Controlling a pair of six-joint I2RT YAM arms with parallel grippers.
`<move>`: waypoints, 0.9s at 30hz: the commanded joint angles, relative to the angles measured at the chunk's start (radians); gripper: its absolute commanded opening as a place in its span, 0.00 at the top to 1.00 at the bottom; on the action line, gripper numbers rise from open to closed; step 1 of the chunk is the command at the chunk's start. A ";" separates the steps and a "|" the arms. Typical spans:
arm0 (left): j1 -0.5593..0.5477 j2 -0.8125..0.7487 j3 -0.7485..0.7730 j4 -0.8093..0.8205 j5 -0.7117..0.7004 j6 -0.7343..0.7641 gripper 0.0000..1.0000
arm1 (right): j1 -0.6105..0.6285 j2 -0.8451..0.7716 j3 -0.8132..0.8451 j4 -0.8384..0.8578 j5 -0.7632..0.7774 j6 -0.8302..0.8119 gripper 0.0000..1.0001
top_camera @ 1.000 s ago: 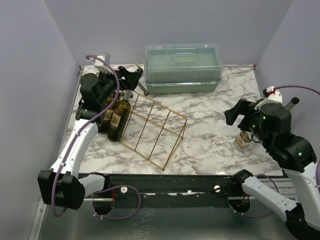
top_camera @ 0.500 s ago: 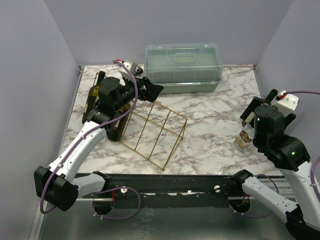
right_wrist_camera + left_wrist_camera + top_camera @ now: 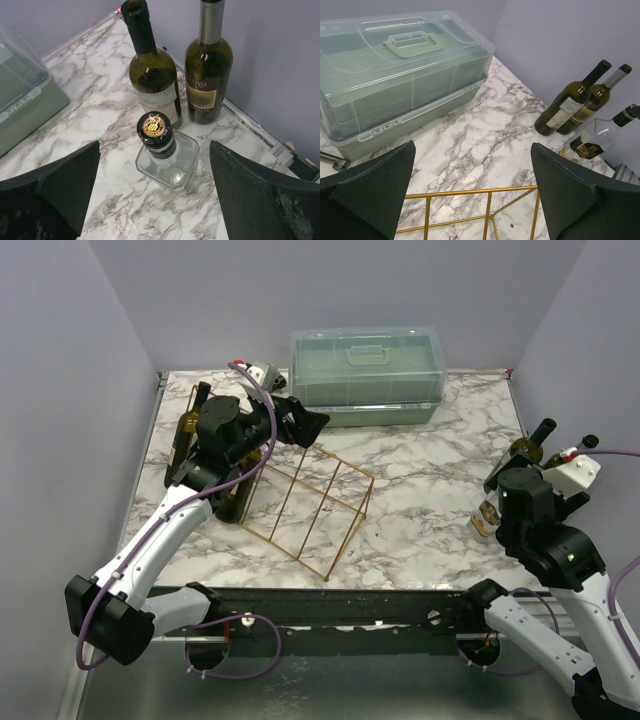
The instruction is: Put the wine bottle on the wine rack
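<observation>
The gold wire wine rack (image 3: 340,464) lies left of centre; its bars show low in the left wrist view (image 3: 470,192). Dark wine bottles (image 3: 238,495) rest at its left end. My left gripper (image 3: 310,425) is open and empty above the rack's far side (image 3: 472,200). At the right edge stand two dark green wine bottles (image 3: 152,85) (image 3: 207,75) and a clear square bottle (image 3: 167,160) with a black cap. My right gripper (image 3: 155,195) is open and empty just above the clear bottle, fingers either side, not touching. In the top view the right gripper (image 3: 497,488) is over that bottle (image 3: 487,518).
A translucent green lidded box (image 3: 366,375) stands at the back centre, close behind the left gripper (image 3: 395,75). Purple walls enclose the marble table (image 3: 420,530) on three sides; the right wall is right behind the standing bottles.
My left gripper has swung from the bottles at the rack's left end to the right, over the rack's far side. My right arm has turned and moved over the clear bottle.
</observation>
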 commanded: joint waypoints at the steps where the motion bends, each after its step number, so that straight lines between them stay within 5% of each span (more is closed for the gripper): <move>1: -0.015 -0.030 0.000 0.025 -0.029 0.010 0.01 | 0.005 -0.014 -0.068 0.038 0.026 0.065 0.08; 27: -0.070 -0.067 -0.024 0.028 -0.104 0.086 0.01 | -0.010 0.096 -0.218 0.166 0.175 0.164 0.13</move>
